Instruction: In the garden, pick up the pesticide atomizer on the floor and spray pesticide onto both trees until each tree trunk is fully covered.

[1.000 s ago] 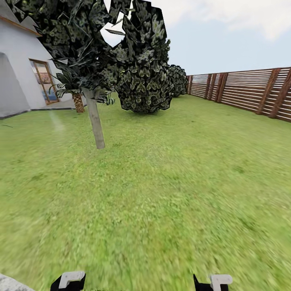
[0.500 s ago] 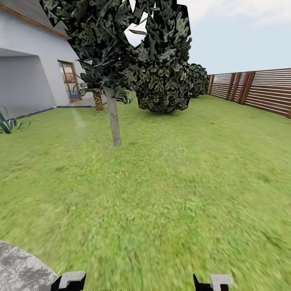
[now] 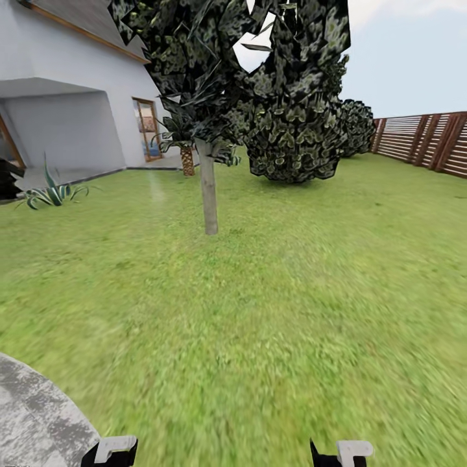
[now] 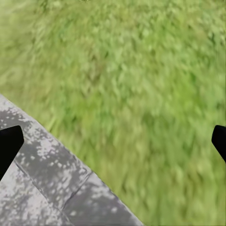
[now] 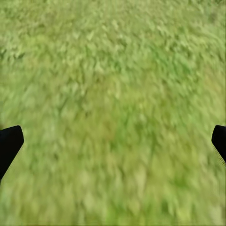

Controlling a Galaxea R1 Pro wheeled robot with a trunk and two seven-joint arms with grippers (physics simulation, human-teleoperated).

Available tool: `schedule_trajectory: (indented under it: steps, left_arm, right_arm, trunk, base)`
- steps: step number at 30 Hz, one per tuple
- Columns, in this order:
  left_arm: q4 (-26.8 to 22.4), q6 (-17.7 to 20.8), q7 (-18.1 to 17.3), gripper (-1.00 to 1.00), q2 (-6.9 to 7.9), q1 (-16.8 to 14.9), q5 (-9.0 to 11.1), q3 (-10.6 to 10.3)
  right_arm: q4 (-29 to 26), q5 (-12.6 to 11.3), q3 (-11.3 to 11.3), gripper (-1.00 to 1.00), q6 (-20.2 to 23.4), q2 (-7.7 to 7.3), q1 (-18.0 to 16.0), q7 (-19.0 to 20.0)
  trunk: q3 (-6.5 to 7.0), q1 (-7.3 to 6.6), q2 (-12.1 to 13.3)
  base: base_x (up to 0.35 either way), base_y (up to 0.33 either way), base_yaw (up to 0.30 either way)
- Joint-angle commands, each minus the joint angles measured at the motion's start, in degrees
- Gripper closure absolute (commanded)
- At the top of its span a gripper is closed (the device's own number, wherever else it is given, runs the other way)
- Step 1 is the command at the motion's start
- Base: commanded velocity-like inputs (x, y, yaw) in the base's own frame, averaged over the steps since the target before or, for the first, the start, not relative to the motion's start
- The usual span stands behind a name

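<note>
View is swinging left: grey paving [image 3: 32, 415] and house [image 3: 71, 97] coming in, tree [image 3: 209, 194] drifting rightward; both hands spread, holding nothing, so the sprayer is not yet found.

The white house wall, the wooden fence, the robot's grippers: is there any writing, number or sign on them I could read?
None can be read.
White house wall: plain, no lettering.
Framed glass door: blurred colours inside, too small to tell.
Brown horizontal-slat wooden fence: bare slats.
Left gripper and right gripper: black fingertips, no markings.
</note>
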Motion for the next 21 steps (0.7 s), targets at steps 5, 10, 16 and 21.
schedule_trajectory:
  steps: [5, 10, 16, 21]
  left_arm:
    - [0.0, 0.0, 0.1, -1.0, -0.02, 0.0, 0.0, 0.0]
    - [0.0, 0.0, 0.1, -1.0, -0.24, 0.0, 0.0, 0.0]
    - [0.0, 0.0, 0.2, -1.0, -0.26, 0.0, 0.0, 0.0]
    - [0.0, 0.0, 0.2, -1.0, -0.26, 0.0, 0.0, 0.0]
  right_arm:
    - [0.0, 0.0, 0.0, -1.0, 0.0, 0.0, 0.0, 0.0]
    - [0.0, 0.0, 0.0, -1.0, 0.0, 0.0, 0.0, 0.0]
    - [0.1, 0.0, 0.0, -1.0, 0.1, 0.0, 0.0, 0.0]
    - [0.1, 0.0, 0.0, -1.0, 0.1, 0.0, 0.0, 0.0]
  trunk:
    - [0.0, 0.0, 0.0]
    - [0.0, 0.0, 0.0]
    - [0.0, 0.0, 0.0]
    - [0.0, 0.0, 0.0]
  base:
    - [0.252, -0.198, 0.279]
    - [0.237, -0.198, 0.279]
    - [0.236, -0.198, 0.279]
    - [0.235, -0.198, 0.279]
